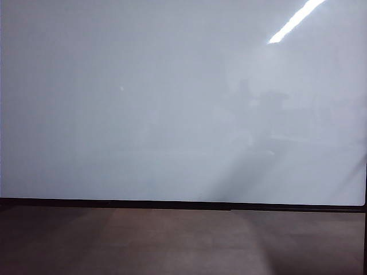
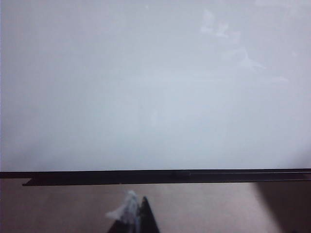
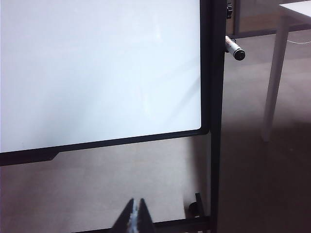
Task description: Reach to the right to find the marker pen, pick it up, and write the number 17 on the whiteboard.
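The whiteboard (image 1: pixel 172 103) fills the exterior view, glossy white with a thin black lower frame; neither gripper shows there. The left wrist view faces the whiteboard (image 2: pixel 146 87) straight on. My left gripper (image 2: pixel 137 199) sits low in front of its bottom frame, with its fingertips together, a whitish patch on one finger and nothing held. The right wrist view shows the lower right corner of the whiteboard (image 3: pixel 97 68). The marker pen (image 3: pixel 234 49), white with a black cap, sticks out beside the stand's post, well away from my right gripper (image 3: pixel 136 203). That gripper is shut and empty.
A black stand post (image 3: pixel 216 121) runs down the board's right edge to a base bar and a caster wheel (image 3: pixel 194 206). A white table leg (image 3: pixel 273 82) stands further right. Brown floor (image 1: pixel 172 240) lies below the board.
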Motion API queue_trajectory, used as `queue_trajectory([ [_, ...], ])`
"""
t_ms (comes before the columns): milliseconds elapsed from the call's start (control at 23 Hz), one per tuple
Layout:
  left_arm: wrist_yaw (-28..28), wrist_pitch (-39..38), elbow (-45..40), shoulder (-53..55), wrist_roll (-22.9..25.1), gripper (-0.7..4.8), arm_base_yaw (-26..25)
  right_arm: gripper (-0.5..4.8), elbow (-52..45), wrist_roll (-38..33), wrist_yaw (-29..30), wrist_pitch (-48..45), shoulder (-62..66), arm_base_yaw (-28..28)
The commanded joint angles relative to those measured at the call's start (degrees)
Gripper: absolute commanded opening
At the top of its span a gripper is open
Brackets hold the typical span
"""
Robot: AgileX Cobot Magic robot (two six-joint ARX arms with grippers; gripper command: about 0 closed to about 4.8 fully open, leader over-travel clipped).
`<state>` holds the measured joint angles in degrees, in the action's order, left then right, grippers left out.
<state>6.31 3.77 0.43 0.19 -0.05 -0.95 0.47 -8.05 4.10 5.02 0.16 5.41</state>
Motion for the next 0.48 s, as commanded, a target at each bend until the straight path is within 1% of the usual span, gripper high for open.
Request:
queue_trajectory([
  [44,0.2,0.5,0.1,0.0,-0.2,-0.05,0.1,-0.06,-0.2,0.0,-0.1,-1.0,0.0,0.0],
  [261,0.2,0.5,0.1,0.0,-0.2,-0.05,0.2,-0.06,-0.2,0.0,-0.1,-1.0,0.0,0.0],
  [305,-0.2,0.5,0.1,0.0,-0.2,-0.05,1.3,-0.06,-0.2,0.0,-0.1,-1.0,0.0,0.0],
  [349,-1.1,0.5,0.0,0.0,-0.2,-0.05,3.1,-0.06,-0.2,0.0,-0.1,-1.0,0.0,0.0],
  [479,-2.6,0.5,0.1,0.0,-0.2,-0.05,13.1,-0.06,-0.2,0.0,-0.3,-1.0,0.0,0.0],
])
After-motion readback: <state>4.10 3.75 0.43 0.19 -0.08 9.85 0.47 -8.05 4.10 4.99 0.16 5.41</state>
